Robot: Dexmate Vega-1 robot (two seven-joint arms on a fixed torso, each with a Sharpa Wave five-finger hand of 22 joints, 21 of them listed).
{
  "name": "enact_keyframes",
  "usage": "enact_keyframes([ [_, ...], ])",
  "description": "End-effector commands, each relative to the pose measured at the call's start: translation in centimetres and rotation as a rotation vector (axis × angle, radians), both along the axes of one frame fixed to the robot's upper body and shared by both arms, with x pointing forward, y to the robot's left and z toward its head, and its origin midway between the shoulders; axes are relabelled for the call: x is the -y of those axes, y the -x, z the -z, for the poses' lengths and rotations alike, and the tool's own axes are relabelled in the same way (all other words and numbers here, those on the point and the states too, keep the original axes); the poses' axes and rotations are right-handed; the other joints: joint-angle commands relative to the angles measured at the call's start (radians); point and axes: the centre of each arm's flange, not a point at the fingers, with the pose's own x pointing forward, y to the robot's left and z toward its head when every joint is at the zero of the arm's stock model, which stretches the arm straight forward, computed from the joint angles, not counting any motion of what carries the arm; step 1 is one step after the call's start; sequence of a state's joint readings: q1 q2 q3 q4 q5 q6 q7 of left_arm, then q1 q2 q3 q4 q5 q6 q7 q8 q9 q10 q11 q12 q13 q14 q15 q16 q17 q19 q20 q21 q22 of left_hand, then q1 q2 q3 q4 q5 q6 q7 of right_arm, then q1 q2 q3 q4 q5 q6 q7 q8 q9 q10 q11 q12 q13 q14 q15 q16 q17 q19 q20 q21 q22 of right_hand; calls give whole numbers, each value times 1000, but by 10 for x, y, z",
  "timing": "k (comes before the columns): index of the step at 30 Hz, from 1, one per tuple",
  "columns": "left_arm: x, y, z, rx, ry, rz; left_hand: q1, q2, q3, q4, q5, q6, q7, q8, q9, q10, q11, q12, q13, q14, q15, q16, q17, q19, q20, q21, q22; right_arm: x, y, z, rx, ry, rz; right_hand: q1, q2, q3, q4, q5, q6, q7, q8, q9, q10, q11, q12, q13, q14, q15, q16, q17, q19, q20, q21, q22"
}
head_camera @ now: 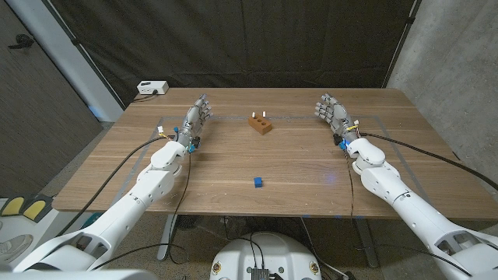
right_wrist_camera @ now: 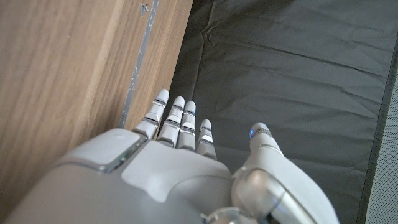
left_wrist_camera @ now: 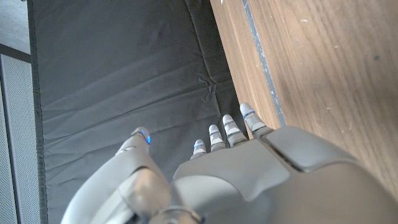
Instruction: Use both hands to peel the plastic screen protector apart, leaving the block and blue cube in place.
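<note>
Wooden desk (head_camera: pixel 311 175) carries the task items. Left robot hand (head_camera: pixel 194 122) stands near the far left side of the desk, fingers (left_wrist_camera: pixel 249 118) extended and apart, holding nothing. Block (head_camera: pixel 261 124), brown with two small white pegs on top, sits at far centre, between both hands and well apart from each. Blue cube (head_camera: pixel 257 182) lies nearer the front edge, central, apart from the block. Right robot hand (head_camera: pixel 334 115) stands at far right, fingers (right_wrist_camera: pixel 177 118) straight, empty. Screen protector cannot be made out. White box (head_camera: pixel 152 88) sits at the far left corner.

no readable text, labels, or numbers anywhere
</note>
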State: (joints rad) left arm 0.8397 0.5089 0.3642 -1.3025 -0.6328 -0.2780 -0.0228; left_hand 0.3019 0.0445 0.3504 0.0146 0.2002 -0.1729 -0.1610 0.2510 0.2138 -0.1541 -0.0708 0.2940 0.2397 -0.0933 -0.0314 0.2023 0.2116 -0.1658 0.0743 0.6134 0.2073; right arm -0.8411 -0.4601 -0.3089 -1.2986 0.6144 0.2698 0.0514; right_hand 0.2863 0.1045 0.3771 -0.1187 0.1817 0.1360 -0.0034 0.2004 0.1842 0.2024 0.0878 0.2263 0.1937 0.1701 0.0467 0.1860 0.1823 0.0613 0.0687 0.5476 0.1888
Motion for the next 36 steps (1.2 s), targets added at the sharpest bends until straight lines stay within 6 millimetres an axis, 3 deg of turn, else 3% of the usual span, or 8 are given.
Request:
enact_keyframes([
  [1, 2, -1, -5, 1, -31, 3, 14, -7, -11, -6, -2, -178, -36, -33, 2, -129, -8, -56, -7, -149, -2, -25, -6, -120, -28, -34, -2, -3, -3, 3, -17, 50, 3, 13, -3, 3, -10, 2, -21, -22, -12, 4, -53, -20, -20, 0, -49, -3, -10, -1, -23, 3, -15, 1],
  [4, 4, -1, -6, -11, -32, 1, 6, -12, -20, -1, -3, -217, -43, -48, 0, -131, -9, -62, -12, -141, 10, -13, -7, -121, -21, -36, -2, -2, -2, 5, -15, 43, 6, 10, -4, 1, -8, 2, -24, -23, -13, 3, -53, -17, -20, -1, -48, 7, -7, 0, -27, 9, -18, 1],
  [10, 6, 0, -6, -68, -36, 5, 3, -31, -34, -4, -3, -233, -7, -50, -2, -133, 11, -67, -16, -130, 31, -4, -8, -123, 32, -40, -3, 3, 7, 7, 4, 25, 19, 4, -3, -2, -5, 1, -17, -18, -9, 3, -39, -7, -13, -2, -37, 25, 1, 1, -28, 15, -22, 1],
  [12, 7, 0, -6, -85, -28, 6, 8, -40, -38, -9, -2, -256, 13, -56, -3, -137, 26, -69, -17, -148, 41, -8, -7, -137, 35, -46, -3, 6, 11, 7, 14, 19, 27, 3, -3, -2, -5, 1, -13, -17, -8, 3, -27, 1, -9, -2, -29, 28, 5, 1, -27, 17, -23, 1],
  [15, 8, -1, -6, -103, -29, 17, 17, -45, -40, -15, -1, -270, 22, -57, -2, -147, 43, -73, -17, -162, 48, -10, -6, -146, 34, -51, -3, 10, 15, 7, 23, 12, 42, 1, -3, -2, -4, 1, -12, -16, -7, 3, -21, 0, -6, -2, -23, 28, 7, 2, -25, 18, -23, 1],
  [18, 10, -2, -6, -119, -36, 21, 25, -48, -40, -21, 0, -274, 27, -55, -2, -149, 43, -73, -17, -160, 53, -7, -6, -146, 31, -52, -3, 13, 19, 7, 27, 11, 51, -1, -2, -2, -2, 2, -6, -16, -5, 3, -13, 2, -3, -3, -16, 26, 10, 2, -24, 18, -24, 1],
  [25, 16, -5, -8, -172, -63, 58, 75, -50, -33, -51, 6, -184, 70, -11, 2, -105, 46, -52, -14, -120, 68, 13, -2, -125, 23, -49, -2, 20, 27, 8, 43, -6, 71, -4, -1, -2, -1, 2, 0, -14, -3, 3, -2, 5, 0, -3, -6, 28, 13, 2, -22, 23, -25, 2],
  [36, 31, -13, -19, -237, -111, 205, 139, -52, -29, -86, 5, -14, 87, 47, 0, 61, 36, 13, -15, 30, 47, 54, 2, -10, 54, -16, -5, 29, 34, 13, 52, -30, 94, -10, 1, -1, 1, 2, 7, -13, -2, 2, 16, 8, 6, -3, 11, 32, 17, 3, -19, 26, -27, 2],
])
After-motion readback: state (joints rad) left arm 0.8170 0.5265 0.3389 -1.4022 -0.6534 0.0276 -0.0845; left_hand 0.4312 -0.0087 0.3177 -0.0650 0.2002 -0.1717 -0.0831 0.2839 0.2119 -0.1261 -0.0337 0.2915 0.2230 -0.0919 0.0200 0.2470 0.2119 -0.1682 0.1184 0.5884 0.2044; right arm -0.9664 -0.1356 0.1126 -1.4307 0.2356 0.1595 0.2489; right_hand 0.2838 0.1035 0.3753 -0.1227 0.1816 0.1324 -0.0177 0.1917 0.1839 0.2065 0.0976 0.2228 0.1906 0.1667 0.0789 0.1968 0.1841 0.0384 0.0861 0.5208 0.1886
